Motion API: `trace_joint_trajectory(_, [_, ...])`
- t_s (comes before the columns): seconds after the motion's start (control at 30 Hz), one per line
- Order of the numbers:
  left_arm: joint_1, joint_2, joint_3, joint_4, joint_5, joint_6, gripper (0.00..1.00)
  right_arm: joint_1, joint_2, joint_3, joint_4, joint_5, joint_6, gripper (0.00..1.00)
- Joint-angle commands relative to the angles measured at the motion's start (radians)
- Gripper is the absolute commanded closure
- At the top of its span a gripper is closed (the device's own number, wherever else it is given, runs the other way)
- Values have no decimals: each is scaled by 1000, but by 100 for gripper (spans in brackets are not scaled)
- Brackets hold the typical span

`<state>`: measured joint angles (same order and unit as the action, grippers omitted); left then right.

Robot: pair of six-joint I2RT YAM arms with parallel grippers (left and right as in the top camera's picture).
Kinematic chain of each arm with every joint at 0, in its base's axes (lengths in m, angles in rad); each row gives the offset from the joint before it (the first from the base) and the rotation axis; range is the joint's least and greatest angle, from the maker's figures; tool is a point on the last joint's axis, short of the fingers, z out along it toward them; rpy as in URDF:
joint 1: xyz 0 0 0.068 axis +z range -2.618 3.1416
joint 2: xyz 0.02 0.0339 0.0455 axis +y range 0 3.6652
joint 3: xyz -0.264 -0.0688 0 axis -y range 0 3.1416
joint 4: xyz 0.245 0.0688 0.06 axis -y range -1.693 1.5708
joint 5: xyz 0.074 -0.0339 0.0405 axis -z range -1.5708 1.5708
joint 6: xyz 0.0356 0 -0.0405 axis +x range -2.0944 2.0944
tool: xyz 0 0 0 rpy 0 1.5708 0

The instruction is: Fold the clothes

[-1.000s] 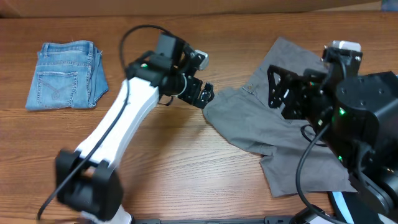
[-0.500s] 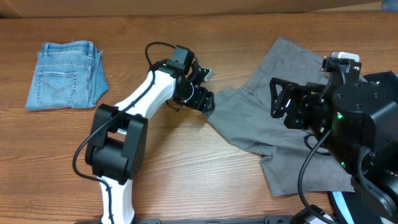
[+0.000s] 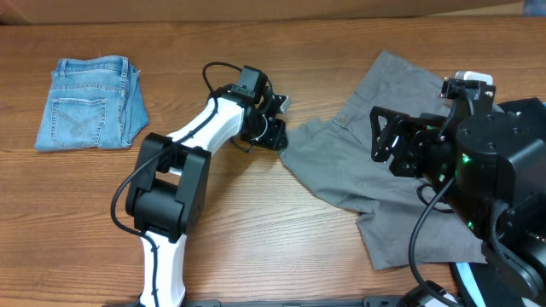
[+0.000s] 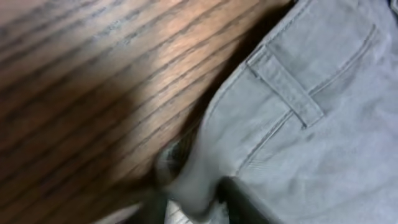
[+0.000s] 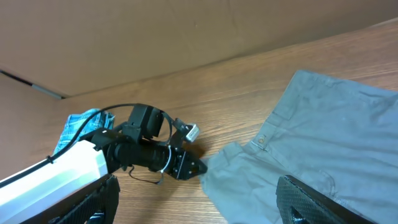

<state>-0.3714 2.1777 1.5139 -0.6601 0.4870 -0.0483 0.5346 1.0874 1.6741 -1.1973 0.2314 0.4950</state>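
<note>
— Where do the grey-khaki shorts (image 3: 375,170) lie?

— Spread out and rumpled on the right half of the desk (image 3: 256,230), from near the far edge down toward the near right corner. Only the overhead view takes in the whole garment.

— And the left gripper (image 3: 277,135)?

— At the shorts' left-hand edge, about mid-desk. From overhead the jaws are too dark to read. The left wrist view settles it: a bunch of the waistband edge sits squeezed between the dark fingers (image 4: 249,202), so it is clamped on the cloth. A belt loop (image 4: 286,87) lies just beyond the grip, flat on the fabric.

— The right gripper (image 5: 202,200)?

— Its own camera shows one finger at each lower corner of the picture, spread wide apart. Overhead, it hangs above the shorts toward the right edge.

— Does that camera add anything?

— The waistband button (image 5: 262,142), which overhead barely gives.

— What else is on the desk?

— Blue denim shorts (image 3: 90,102), folded, near the far left corner, well apart from the grey pair. The right wrist view catches only a corner of them behind the left arm.
</note>
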Motion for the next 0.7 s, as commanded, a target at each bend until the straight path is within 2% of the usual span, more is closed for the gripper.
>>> trace_joint_trajectory(0.0, [19, 21, 20, -32, 34, -33, 96, -3, -7, 16, 0, -3, 3, 16])
trace_joint_trajectory(0.1, [61, 18, 55, -113, -32, -85, 96, -3, -6, 16, -2, 8, 3, 15])
trace_joint_trajectory(0.2, [141, 17, 126, -247, -185, -164, 96, -3, -5, 16, -2, 34, 3, 12])
trace_joint_trajectory(0.33, [278, 13, 239, -414, -370, -169, 96, -3, -5, 16, -2, 54, 3, 12])
trace_joint_trajectory(0.53, [496, -15, 339, -566, -407, -145, 96, -3, -5, 16, 5, 76, 3, 12])
trace_joint_trajectory(0.57, [521, -23, 340, -586, -398, -141, 94, -3, -5, 16, 7, 84, 3, 12])
trace_joint_trajectory(0.67, [570, -50, 340, -625, -351, -74, 75, -3, -5, 16, 14, 107, 3, 9])
